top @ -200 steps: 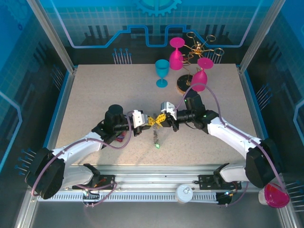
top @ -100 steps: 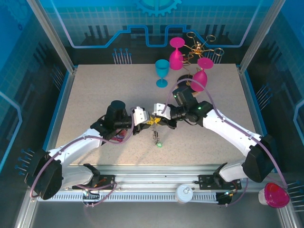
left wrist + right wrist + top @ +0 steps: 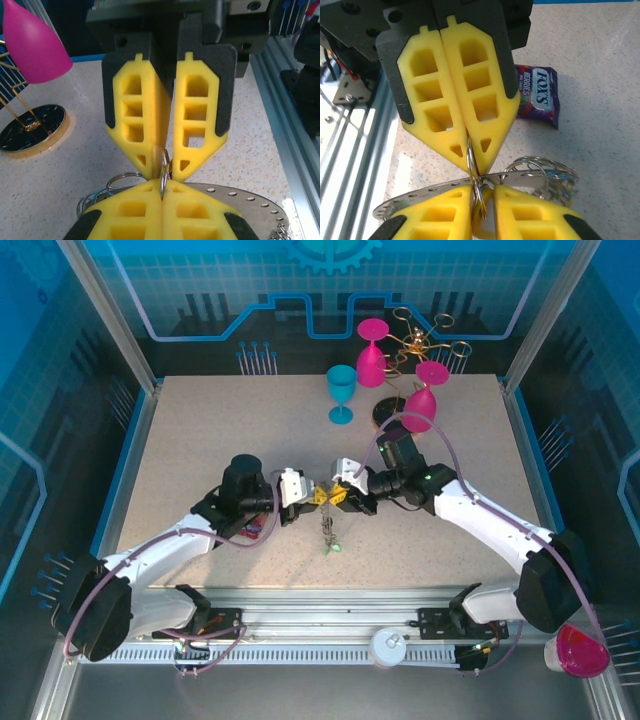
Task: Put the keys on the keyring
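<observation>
Keys (image 3: 328,528) hang in a bunch with a green tag (image 3: 335,547) lowest, mid-table (image 3: 200,440), on the near-edge side of both pincers. Left pincer (image 3: 316,497) is pressed together on a thin wire loop (image 3: 163,167) at the rim of the keyring (image 3: 250,202), a flat grey disc under the tips. Right pincer (image 3: 337,496) meets it tip to tip, jaws a crack apart around the same loop; cannot tell if it grips. Purple candy packet (image 3: 537,97) lies by the left arm. Toward the far edge: teal glass (image 3: 341,392), gold rack (image 3: 412,345) with pink glasses (image 3: 372,355).
</observation>
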